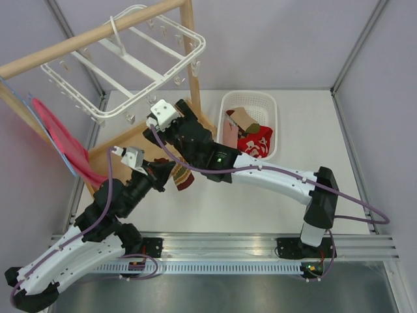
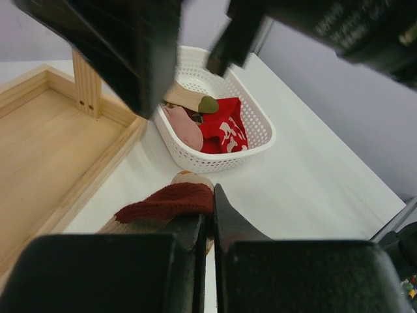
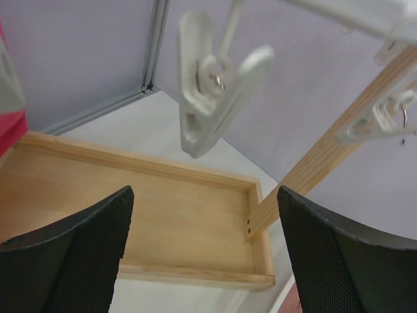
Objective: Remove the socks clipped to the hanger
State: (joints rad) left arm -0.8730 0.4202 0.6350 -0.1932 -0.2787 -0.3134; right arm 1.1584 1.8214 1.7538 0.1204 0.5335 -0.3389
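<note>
My left gripper [image 2: 210, 195] is shut on a brown-and-cream striped sock with a dark red cuff [image 2: 171, 199]. It holds the sock high over the table, seen in the top view [image 1: 182, 177] just right of the gripper [image 1: 167, 171]. My right gripper [image 3: 205, 190] is open and empty, just under a dangling empty white clip [image 3: 212, 98] of the white hanger [image 1: 130, 65]. Other clips in view hold nothing. Red socks [image 1: 257, 142] and a pale pink sock [image 1: 231, 134] lie in the white basket [image 1: 273, 114].
The hanger hangs from a wooden rack bar [image 1: 91, 36] with an upright post [image 1: 191, 59] and a shallow wooden base tray [image 3: 163, 222]. A pink-red sheet [image 1: 58, 137] leans at the left. The basket also shows in the left wrist view [image 2: 260, 140].
</note>
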